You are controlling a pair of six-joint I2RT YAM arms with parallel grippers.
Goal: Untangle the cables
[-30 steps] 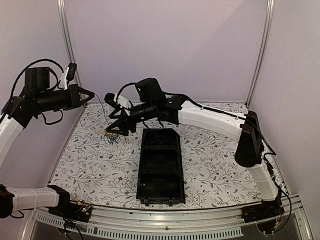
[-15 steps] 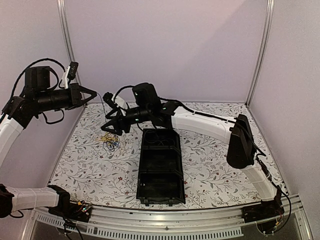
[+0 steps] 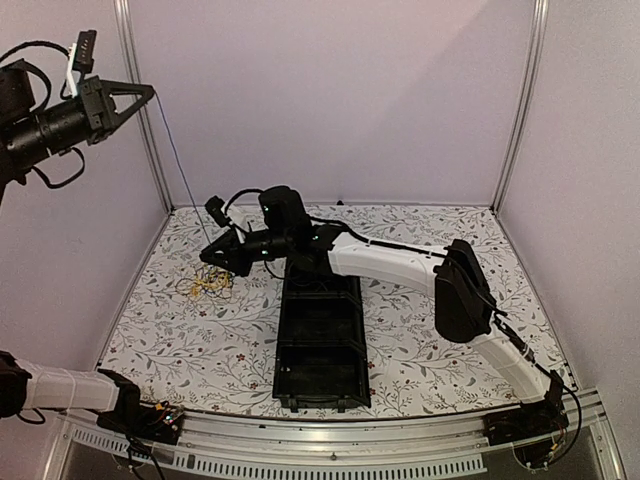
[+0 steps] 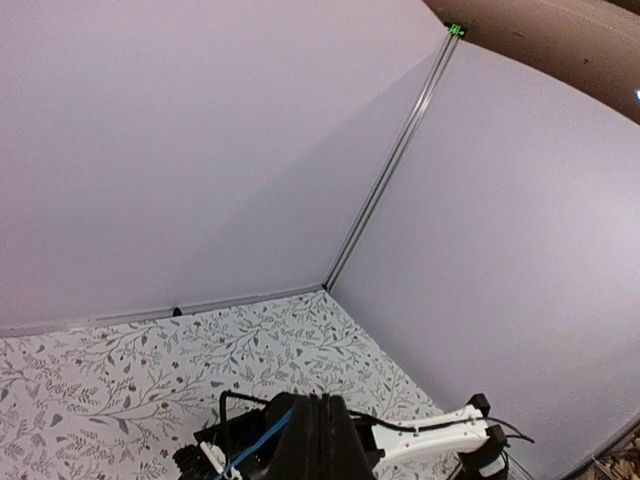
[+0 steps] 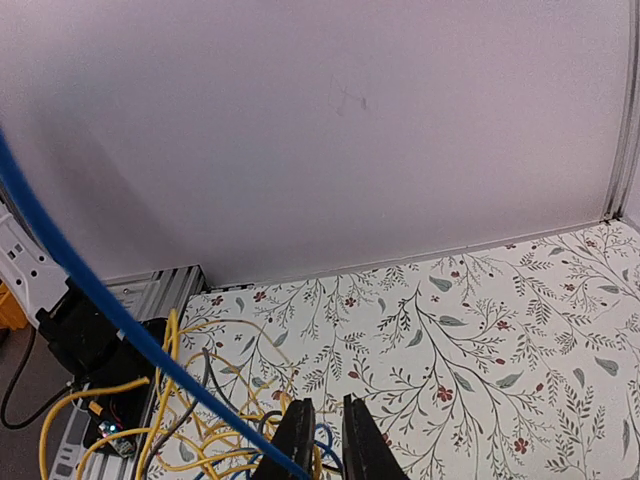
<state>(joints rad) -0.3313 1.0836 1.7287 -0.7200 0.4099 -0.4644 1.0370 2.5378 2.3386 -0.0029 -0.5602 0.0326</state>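
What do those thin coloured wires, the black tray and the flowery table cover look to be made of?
The wires: presumably metal cores in smooth plastic sleeves, yellow and blue, since they loop limply in a heap. The black tray: likely moulded hard plastic, matte, with stiff dividing walls. The table cover: printed cloth or vinyl lying flat; I cannot tell which.

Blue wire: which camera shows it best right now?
Right wrist. The blue wire crosses the frame diagonally, large and sharp, over the yellow wires. Left wrist shows only a short piece at the bottom edge. Top external shows it as a faint thin line, colour unreadable.
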